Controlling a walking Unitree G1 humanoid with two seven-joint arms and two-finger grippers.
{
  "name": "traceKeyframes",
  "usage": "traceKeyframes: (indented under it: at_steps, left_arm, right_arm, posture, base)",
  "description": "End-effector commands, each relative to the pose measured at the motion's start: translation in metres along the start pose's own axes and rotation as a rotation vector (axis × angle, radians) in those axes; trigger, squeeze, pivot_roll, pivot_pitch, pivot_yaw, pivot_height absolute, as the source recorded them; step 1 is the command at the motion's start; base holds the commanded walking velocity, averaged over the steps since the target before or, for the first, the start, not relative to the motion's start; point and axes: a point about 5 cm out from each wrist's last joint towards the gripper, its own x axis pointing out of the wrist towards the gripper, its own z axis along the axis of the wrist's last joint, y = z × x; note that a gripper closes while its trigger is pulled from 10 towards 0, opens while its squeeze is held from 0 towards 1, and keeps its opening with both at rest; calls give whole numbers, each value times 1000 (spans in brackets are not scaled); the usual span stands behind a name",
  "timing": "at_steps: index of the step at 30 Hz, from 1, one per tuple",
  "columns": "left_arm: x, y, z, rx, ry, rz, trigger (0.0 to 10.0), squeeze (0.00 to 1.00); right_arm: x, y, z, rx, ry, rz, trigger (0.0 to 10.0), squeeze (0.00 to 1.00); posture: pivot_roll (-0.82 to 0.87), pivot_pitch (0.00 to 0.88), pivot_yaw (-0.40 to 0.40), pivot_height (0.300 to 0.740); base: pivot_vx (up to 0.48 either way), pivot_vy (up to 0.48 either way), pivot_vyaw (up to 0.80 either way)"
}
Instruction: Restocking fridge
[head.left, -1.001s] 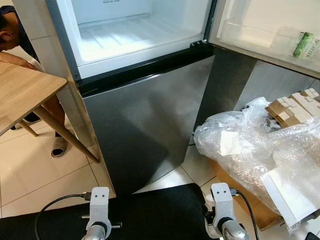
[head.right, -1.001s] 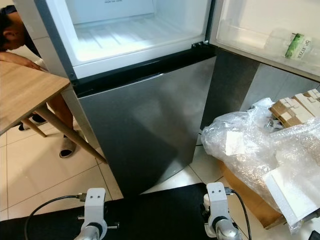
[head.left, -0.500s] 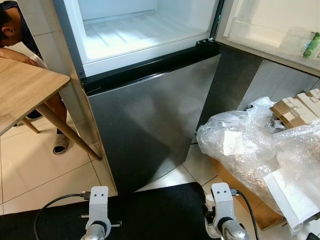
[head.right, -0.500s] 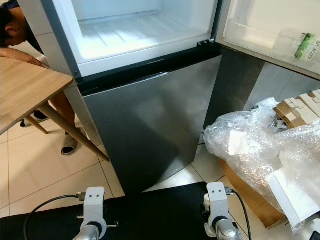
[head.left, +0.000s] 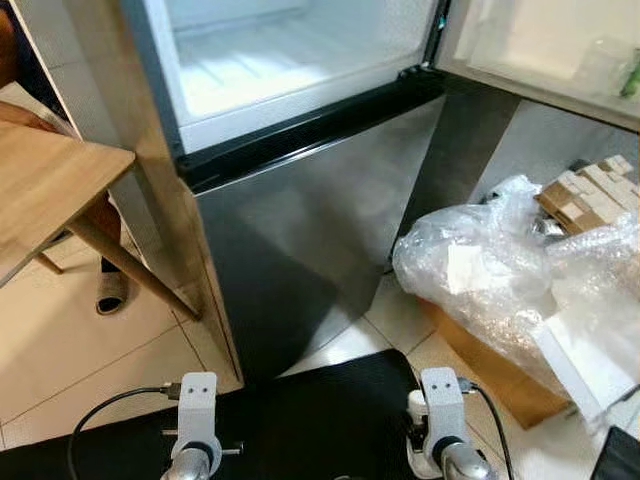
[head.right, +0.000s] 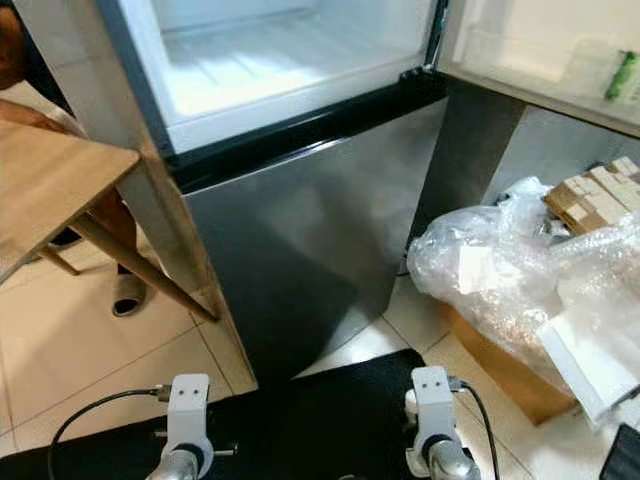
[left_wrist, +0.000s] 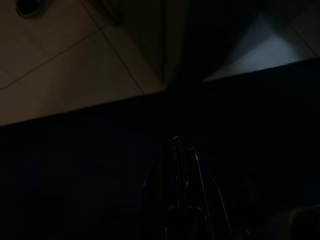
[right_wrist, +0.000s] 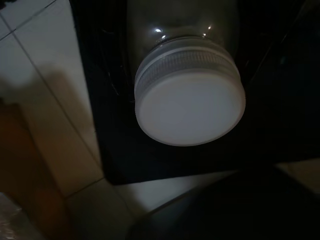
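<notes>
Gripping a white-capped jar (right_wrist: 190, 95), the right gripper (right_wrist: 190, 60) hangs low; ahead of it, the fridge (head.left: 300, 250) stands open. Left gripper (left_wrist: 180, 150): too dark, cannot tell.

No readable text anywhere. Green packet (head.right: 622, 76) in the fridge door shelf carries print, too blurred to read. White label (head.left: 463, 269) on the plastic wrap looks blank.

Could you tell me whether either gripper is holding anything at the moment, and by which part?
The right wrist view shows a white-lidded jar close before the right gripper; whether it is gripped cannot be told.
</notes>
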Motion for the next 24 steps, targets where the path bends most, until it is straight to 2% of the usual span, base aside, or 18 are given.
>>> traceKeyframes:
  at_steps: [1,20,23,24]
  left_arm:
    - [-2,2,-5,27,12,-6,10000,0]
    - [-3,1,-7,33,12,-13,10000,0]
    - [-3,1,-7,36,13,-13,10000,0]
    - [-3,1,-7,37,13,-13,10000,0]
  right_arm:
    - [-2,-4,-2,7,0,-12,10000,0]
    - [-2,-7,-2,17,-1,-20,10000,0]
    - [-2,-6,-2,13,0,-19,10000,0]
    - [-1,-6,-1,-17,-1,-10,10000,0]
  posture:
    - [-140,104,-15,740]
    - [-142,102,-18,740]
    - [-142,101,-18,740]
    - [-141,100,-19,740]
  base:
    - [0,0,0]
    - [0,0,0]
    - [0,0,0]
    - [0,0,0]
